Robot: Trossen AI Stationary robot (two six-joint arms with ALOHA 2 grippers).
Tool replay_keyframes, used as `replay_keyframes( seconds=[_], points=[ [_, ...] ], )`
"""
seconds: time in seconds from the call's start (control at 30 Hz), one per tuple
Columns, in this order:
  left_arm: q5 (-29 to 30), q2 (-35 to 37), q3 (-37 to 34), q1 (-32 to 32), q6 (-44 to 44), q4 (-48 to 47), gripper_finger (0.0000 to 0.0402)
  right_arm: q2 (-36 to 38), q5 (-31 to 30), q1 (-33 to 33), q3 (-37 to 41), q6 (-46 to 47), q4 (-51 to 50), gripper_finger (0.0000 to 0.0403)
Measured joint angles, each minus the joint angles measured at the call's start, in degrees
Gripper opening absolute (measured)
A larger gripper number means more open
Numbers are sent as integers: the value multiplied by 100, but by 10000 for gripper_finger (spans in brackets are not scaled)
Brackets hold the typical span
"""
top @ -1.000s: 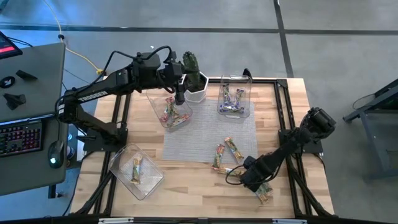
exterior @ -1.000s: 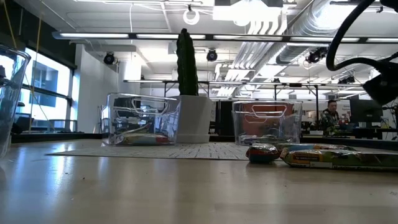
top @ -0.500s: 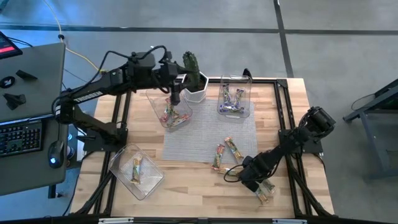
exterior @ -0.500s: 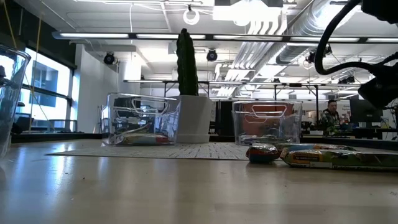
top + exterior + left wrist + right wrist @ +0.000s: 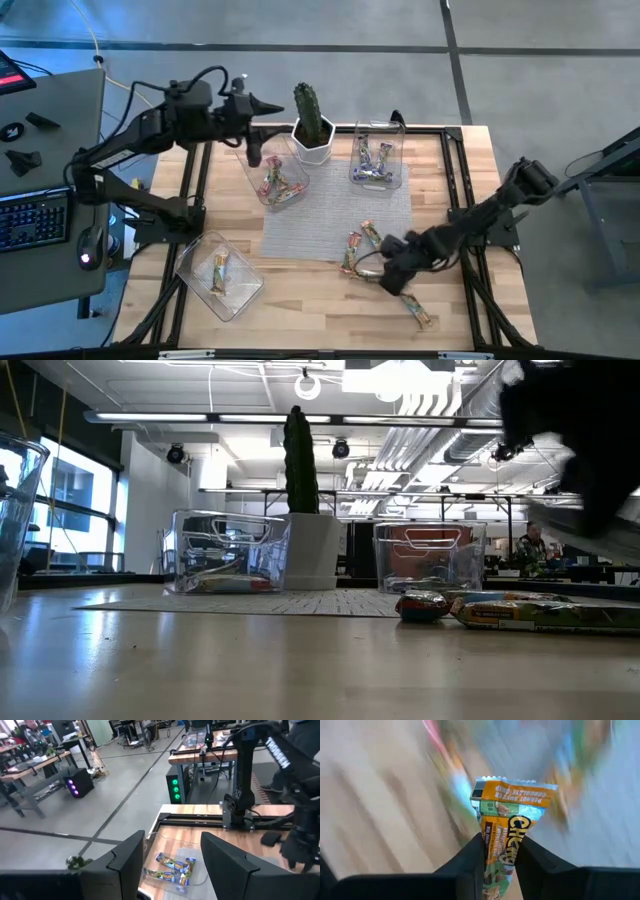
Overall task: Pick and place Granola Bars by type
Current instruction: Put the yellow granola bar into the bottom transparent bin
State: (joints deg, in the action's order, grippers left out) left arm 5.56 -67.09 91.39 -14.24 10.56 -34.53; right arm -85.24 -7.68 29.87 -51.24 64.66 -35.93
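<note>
One bar (image 5: 502,827) is pinched in the right gripper (image 5: 497,855), its lower end hidden between the fingers, while the left gripper (image 5: 172,857) hangs spread above the tubs (image 5: 273,170).

the wooden counter (image 5: 320,300) carries a grey mat (image 5: 335,215) at its middle. on the mat stand two clear tubs (image 5: 272,172) (image 5: 378,158) and a white cactus pot (image 5: 314,143). a third tub (image 5: 218,276) sits on bare wood near the left front corner. three granola bars (image 5: 360,247) lie at the mat's front edge, another (image 5: 420,312) lies on bare wood near the right front.
</note>
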Motion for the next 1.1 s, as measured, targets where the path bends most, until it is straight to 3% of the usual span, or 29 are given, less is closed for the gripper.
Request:
replay_keyframes(
  seconds=[0.1, 0.33, 0.43, 0.53, 0.6, 0.77, 1.1],
  points=[
    [-28, 80, 3, 0, -200, -141, 188, 113, -612, -266, -8, -1114, 1193, 77],
    [-52, 154, 7, 0, -369, -805, 188, -50, -1671, -924, -11, -4745, 4494, 77],
    [-55, 170, 7, 2, -452, -975, 188, -376, -1356, -1270, -13, -5949, 6344, 77],
    [-142, 196, 7, 0, -638, -1033, 188, -899, -477, -1593, -18, -6652, 8276, 77],
    [-265, 207, 7, 0, -656, -1009, 188, -1308, 8, -1760, -182, -6827, 9030, 77],
    [-219, 234, 7, 2, -648, -1007, 188, -2514, 690, -1985, -1576, -7013, 8780, 77],
    [-160, 245, 7, 0, -648, -1108, 188, -4603, 1640, -1949, -4897, -7124, 6455, 77]
  ],
)
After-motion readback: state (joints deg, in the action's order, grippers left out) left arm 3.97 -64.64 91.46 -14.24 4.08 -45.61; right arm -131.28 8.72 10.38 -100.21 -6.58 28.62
